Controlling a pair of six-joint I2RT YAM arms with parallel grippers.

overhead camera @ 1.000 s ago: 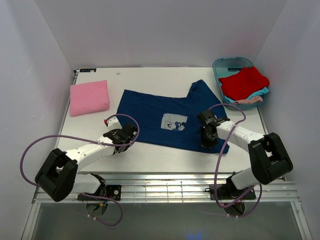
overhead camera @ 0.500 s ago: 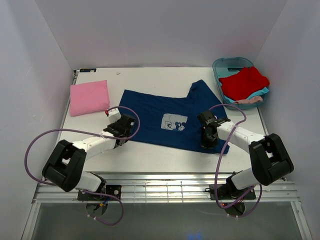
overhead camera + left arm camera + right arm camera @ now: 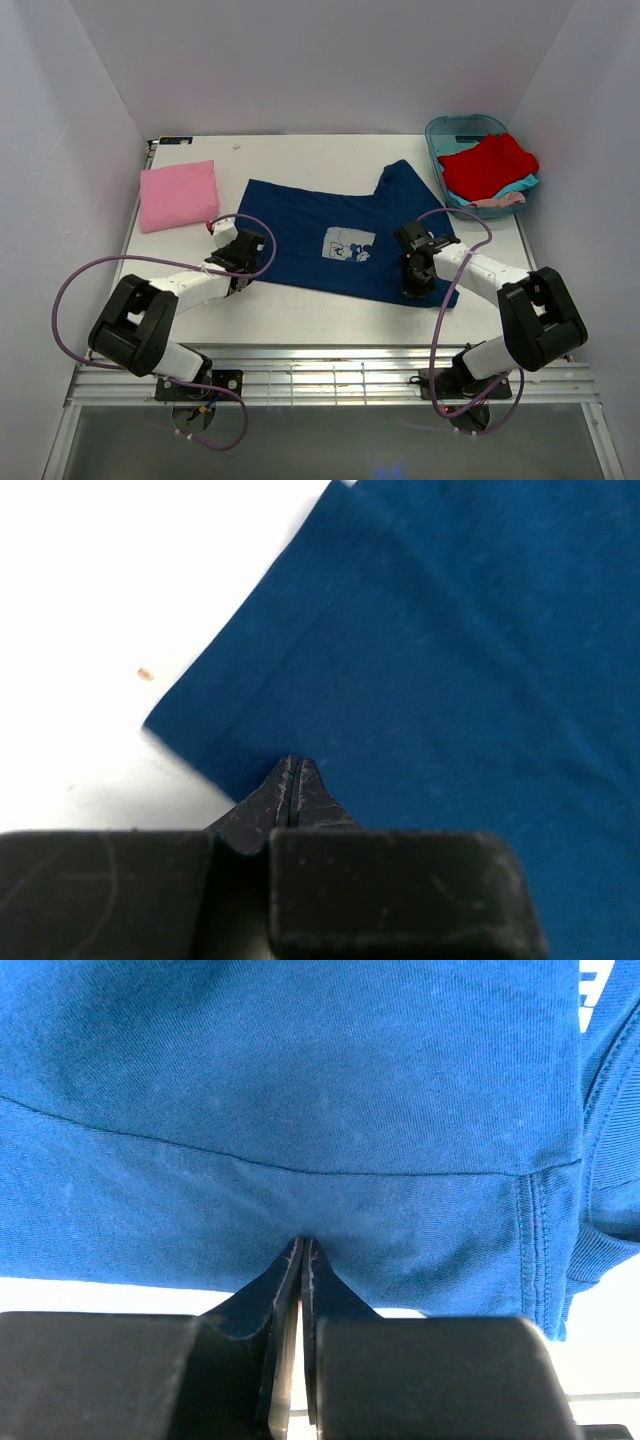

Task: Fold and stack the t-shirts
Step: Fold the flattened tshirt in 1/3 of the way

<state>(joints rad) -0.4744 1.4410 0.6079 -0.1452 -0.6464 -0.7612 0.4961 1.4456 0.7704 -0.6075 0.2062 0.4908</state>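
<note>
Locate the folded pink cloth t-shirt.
The pink t-shirt lies far left on the table in the top view, beside the spread navy blue t-shirt.

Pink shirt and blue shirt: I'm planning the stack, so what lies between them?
Only a narrow strip of bare white table separates the pink shirt from the blue shirt, as the top view shows.

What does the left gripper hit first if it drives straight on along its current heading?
The navy t-shirt. In the wrist view the left gripper, jaws shut, points at the cloth just inside its corner hem, with nothing between. Whether the tips touch it yet is unclear.
</note>
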